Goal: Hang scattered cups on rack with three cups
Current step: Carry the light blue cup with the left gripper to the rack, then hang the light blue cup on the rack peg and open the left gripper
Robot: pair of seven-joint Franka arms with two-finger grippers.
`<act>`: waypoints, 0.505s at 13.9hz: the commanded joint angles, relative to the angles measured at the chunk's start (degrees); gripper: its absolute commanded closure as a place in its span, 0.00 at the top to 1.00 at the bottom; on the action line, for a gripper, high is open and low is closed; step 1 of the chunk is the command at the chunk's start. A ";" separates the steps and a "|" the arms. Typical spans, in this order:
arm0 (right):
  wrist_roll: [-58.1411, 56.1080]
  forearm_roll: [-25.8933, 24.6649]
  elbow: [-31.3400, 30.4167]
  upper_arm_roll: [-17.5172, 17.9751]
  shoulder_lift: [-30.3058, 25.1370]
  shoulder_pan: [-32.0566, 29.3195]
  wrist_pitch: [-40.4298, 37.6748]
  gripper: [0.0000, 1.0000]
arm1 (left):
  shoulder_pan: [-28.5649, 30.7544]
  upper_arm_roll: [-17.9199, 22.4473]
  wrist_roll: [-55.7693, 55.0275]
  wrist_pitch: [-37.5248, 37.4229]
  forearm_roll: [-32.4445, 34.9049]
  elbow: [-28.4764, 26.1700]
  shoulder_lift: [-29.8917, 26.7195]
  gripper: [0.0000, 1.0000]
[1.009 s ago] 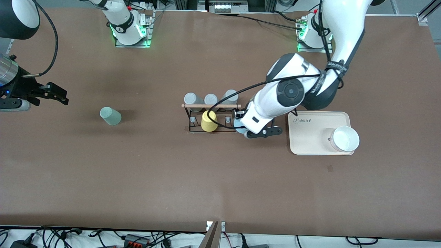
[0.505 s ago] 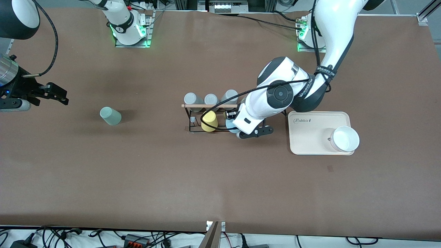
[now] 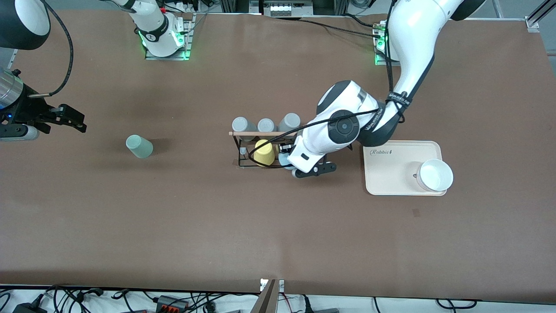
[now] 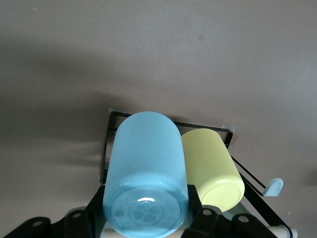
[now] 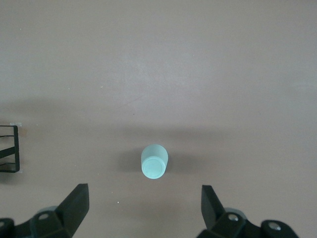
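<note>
My left gripper (image 3: 290, 164) is shut on the light blue cup (image 3: 283, 160), held upside down over the rack's end nearest the tray. In the left wrist view the blue cup (image 4: 146, 173) fills the space between the fingers (image 4: 195, 210), right beside the yellow cup (image 4: 210, 168) that hangs on the rack (image 4: 168, 122). The black wire rack (image 3: 252, 133) with a wooden rod carries three grey cups (image 3: 266, 125) and the yellow cup (image 3: 264, 152). The mint-green cup (image 3: 139, 146) stands apart toward the right arm's end of the table. My right gripper (image 3: 71, 119) waits open beside it; its wrist view shows that cup (image 5: 154, 162) ahead of the open gripper (image 5: 143, 193).
A cream tray (image 3: 402, 167) lies beside the rack toward the left arm's end of the table, with a white bowl (image 3: 435, 175) on it. Brown tabletop stretches nearer the front camera. A corner of the rack (image 5: 12, 148) shows in the right wrist view.
My left arm has carried the blue cup from beside the tray toward the rack, up against the yellow cup. The right arm has not moved.
</note>
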 commanded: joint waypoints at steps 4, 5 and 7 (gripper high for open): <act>-0.17 0.09 -0.51 0.09 0.22 -0.17 0.25 1.00 | -0.40 0.71 -0.44 -0.32 5.46 1.92 -0.79 1.00; -0.25 0.09 -0.59 0.09 0.40 -0.26 0.16 1.00 | 1.34 0.71 -0.27 -0.33 6.00 1.92 -2.71 1.00; -0.26 0.09 -0.59 0.09 1.01 -0.34 0.07 1.00 | 6.34 0.71 -0.53 -0.33 6.18 2.00 -6.14 1.00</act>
